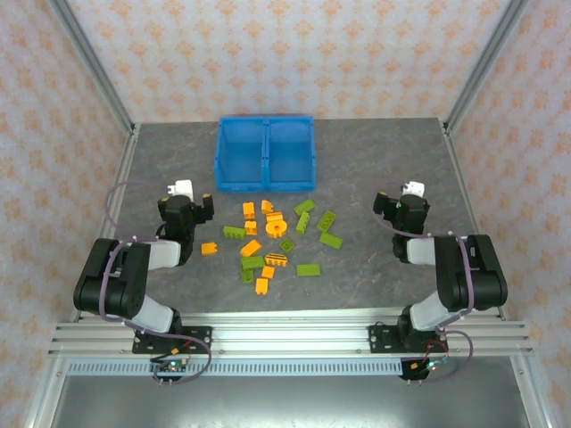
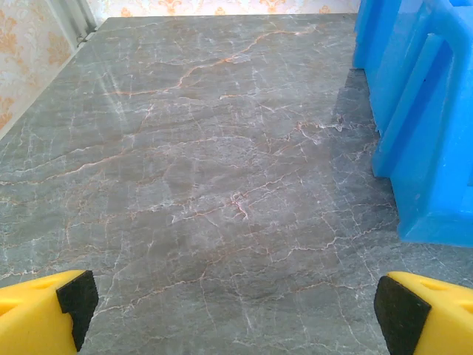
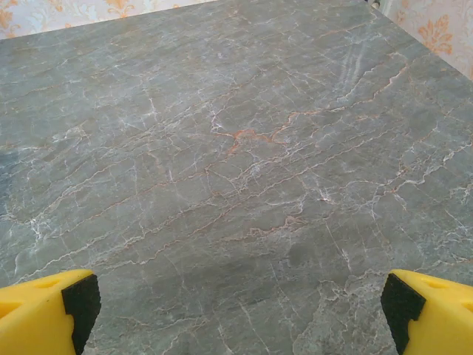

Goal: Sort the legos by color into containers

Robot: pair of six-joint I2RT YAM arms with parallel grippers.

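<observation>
The legos, some orange-yellow and some lime green, lay scattered on the grey counter in the centre of the top view. They were just below the blue containers, which stood at the upper middle. The left claw was to the left of the heap and the right claw to the right, both apart from the bricks. In each wrist view the yellow fingers sat in the lower corners, spread wide, with bare counter between them and nothing gripped. In the left wrist view the containers' blue wall rose at the right edge.
</observation>
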